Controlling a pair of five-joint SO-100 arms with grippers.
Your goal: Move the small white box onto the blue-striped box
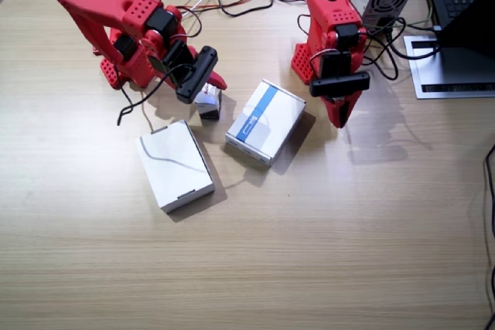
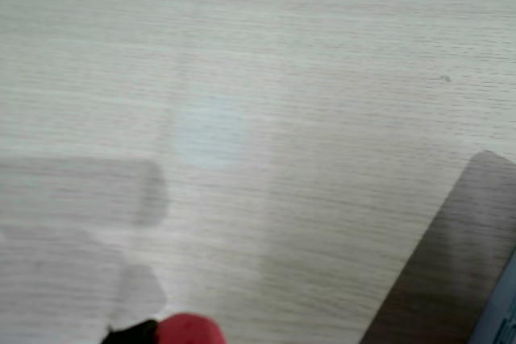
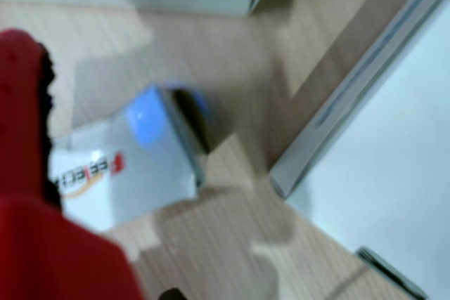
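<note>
The approach-and-grasp step is judged to be in hand. In the fixed view the small white box (image 1: 208,102) is seen on the desk (image 1: 325,245) at upper centre-left, just beside the blue-striped box (image 1: 266,120) and above the large plain white box (image 1: 175,165).

The right gripper (image 1: 207,83) is held directly over the small white box, touching or nearly so. Whether its jaws are open or closed cannot be told, since they are masked by the black camera mount. In a wrist view the small white box (image 3: 130,166) is shown blurred beside one red finger (image 3: 28,138), apparently not yet enclosed.

The left gripper (image 1: 340,117) is parked at upper right, jaws drawn together on nothing.

Next, a firm closure on the carton is called for, then a lift rightward onto the stripe.
</note>
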